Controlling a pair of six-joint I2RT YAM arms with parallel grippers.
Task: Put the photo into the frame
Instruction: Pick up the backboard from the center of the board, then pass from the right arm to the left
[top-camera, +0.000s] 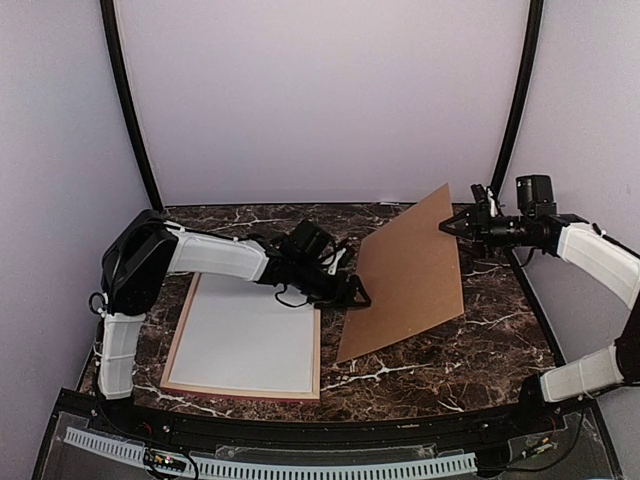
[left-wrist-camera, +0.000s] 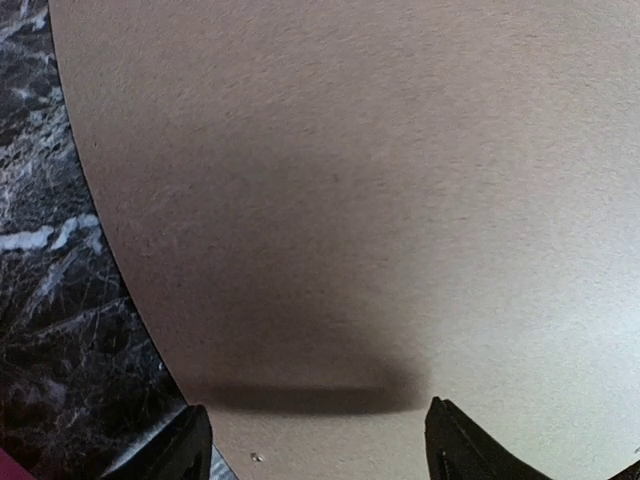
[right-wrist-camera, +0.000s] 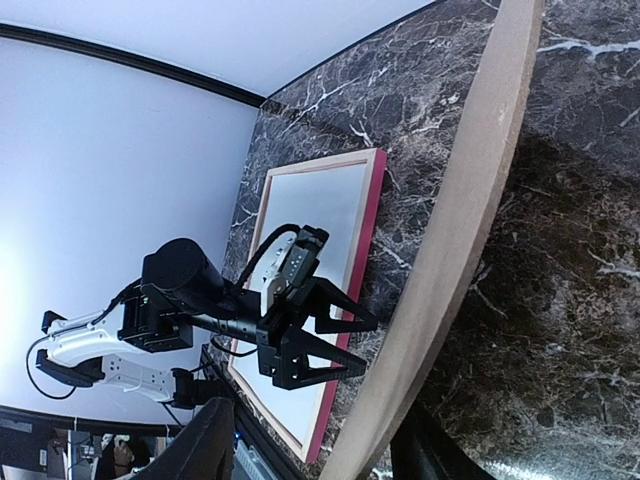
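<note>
The frame (top-camera: 240, 391) lies flat on the table (top-camera: 480, 330) at left (a white sheet (top-camera: 245, 340) fills it), and beside it the brown board (top-camera: 410, 275) tilts up to the right, the left gripper (top-camera: 352, 295) spread wide at its low edge, the right gripper (top-camera: 450, 226) straddling its raised corner, grip impossible to tell.

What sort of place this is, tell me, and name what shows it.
Probably a robot lab test cell: a left arm and a right arm bolted to a marble-patterned table, enclosed by plain white walls and curved black poles.
</note>
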